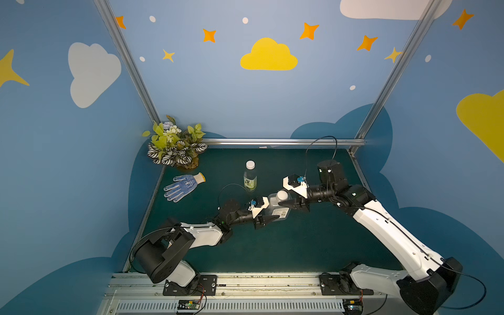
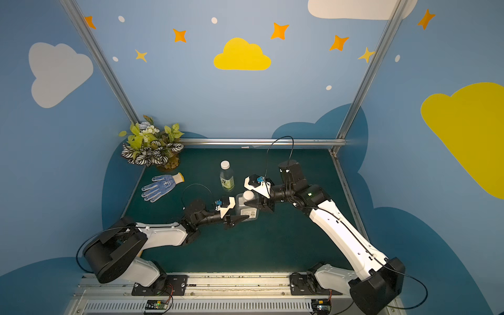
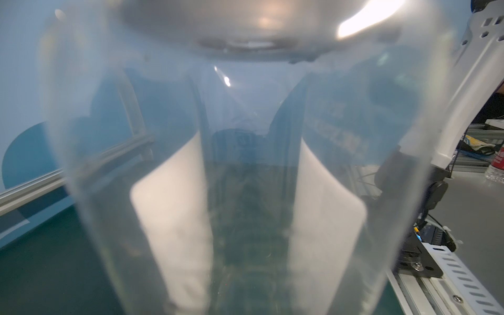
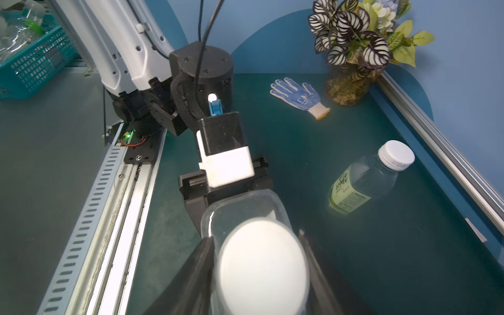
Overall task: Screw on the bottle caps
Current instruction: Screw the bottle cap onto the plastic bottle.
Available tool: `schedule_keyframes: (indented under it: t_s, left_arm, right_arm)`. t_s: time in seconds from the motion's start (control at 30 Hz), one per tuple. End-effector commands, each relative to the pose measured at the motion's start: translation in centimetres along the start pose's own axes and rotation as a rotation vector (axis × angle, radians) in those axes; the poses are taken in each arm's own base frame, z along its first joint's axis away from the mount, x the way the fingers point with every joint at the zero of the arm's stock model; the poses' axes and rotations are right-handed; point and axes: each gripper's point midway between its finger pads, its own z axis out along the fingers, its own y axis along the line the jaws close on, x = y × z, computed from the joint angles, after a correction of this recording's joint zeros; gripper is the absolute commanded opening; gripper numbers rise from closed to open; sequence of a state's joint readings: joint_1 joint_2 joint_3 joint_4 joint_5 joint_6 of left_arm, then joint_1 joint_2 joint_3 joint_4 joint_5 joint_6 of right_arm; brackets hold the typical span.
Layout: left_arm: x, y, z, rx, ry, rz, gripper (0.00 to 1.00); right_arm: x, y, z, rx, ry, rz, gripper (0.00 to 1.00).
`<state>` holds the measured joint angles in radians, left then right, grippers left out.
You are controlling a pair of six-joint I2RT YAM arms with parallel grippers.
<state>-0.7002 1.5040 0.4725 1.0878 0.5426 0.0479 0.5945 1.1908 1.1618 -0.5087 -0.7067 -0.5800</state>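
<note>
Slim bottle (image 1: 250,181) stands behind squat bottle (image 1: 276,210), glove (image 1: 183,186) farther left

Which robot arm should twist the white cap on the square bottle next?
The right one, most likely. The right gripper has its fingers on either side of the white cap, while the left gripper clamps the square bottle lower down, steadying it.

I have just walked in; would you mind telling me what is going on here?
The left gripper is clamped on the squat bottle, holding it upright. The right gripper straddles that bottle's white cap, which sits on the neck; whether it is actually pinching the cap is unclear. The slim bottle stands farther back, already capped, with neither gripper on it.
</note>
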Motion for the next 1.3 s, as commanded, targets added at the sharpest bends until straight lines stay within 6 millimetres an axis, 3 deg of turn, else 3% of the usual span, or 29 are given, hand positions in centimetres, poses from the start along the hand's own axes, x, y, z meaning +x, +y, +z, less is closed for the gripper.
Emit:
schedule_keyframes:
  t_s: [0.0,0.03,0.13,0.17,0.33,0.6,0.83,1.27]
  left_arm:
    - [-2.9,0.4,-0.4,-0.035,-0.082,0.076,0.26]
    - [-2.7,0.4,-0.4,-0.036,-0.077,0.075,0.26]
    - [-2.2,0.4,-0.3,-0.032,-0.066,0.068,0.26]
    - [-2.0,0.3,-0.3,-0.030,-0.061,0.064,0.26]
    - [-1.7,0.1,-0.2,-0.016,-0.059,0.052,0.26]
    - [-1.5,-1.9,-0.3,0.105,-0.056,0.031,0.26]
    - [-1.9,-3.3,-0.2,0.209,-0.057,0.009,0.26]
    - [-2.0,-3.3,0.0,0.218,-0.057,0.008,0.26]
  right_arm:
    - [0.8,-1.4,0.3,0.110,0.026,0.070,0.60]
    - [0.7,-1.4,0.2,0.116,0.026,0.070,0.66]
    - [0.4,-1.1,-0.5,0.134,0.021,0.052,0.95]
    - [0.4,-1.2,-0.8,0.152,0.025,0.052,0.98]
    - [-0.7,-1.1,-2.9,0.168,0.012,0.014,0.98]
    - [-2.8,3.1,-5.0,-0.114,-0.087,-0.073,0.98]
    - [-3.7,3.4,-3.9,-0.220,-0.105,-0.078,0.85]
    - [-3.4,3.4,-2.4,-0.259,-0.069,-0.085,0.55]
